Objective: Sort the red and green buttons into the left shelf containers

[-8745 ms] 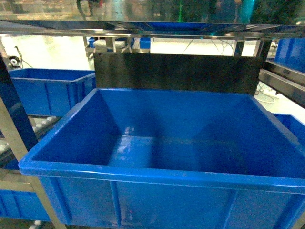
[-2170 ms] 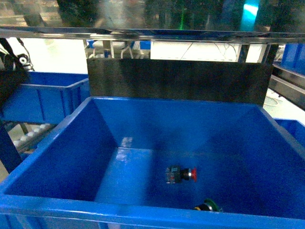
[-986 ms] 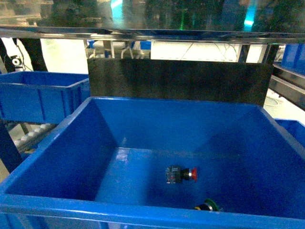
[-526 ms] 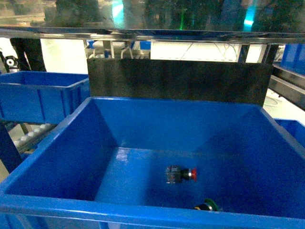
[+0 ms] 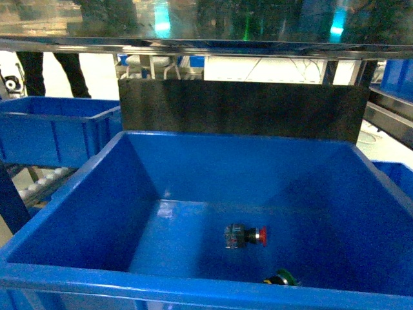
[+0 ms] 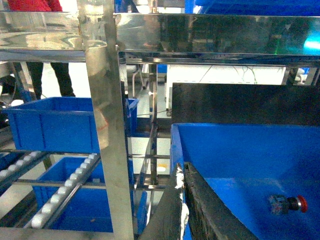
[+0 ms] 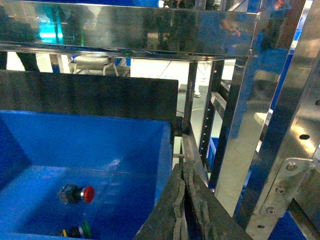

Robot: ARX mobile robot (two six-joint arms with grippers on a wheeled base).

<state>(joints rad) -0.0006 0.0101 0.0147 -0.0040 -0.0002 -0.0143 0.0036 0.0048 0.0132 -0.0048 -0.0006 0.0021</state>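
The red push-button lies on its side on the floor of the big blue bin, cap pointing right; the green push-button lies nearer the front wall, half hidden by the rim. Both sit loose and apart, easy to reach from above. The left gripper hangs outside the bin's left rim, fingers pressed together. The right gripper hangs beside the right rim, fingers likewise closed, empty. A smaller blue bin waits on the left roller shelf, likely the destination.
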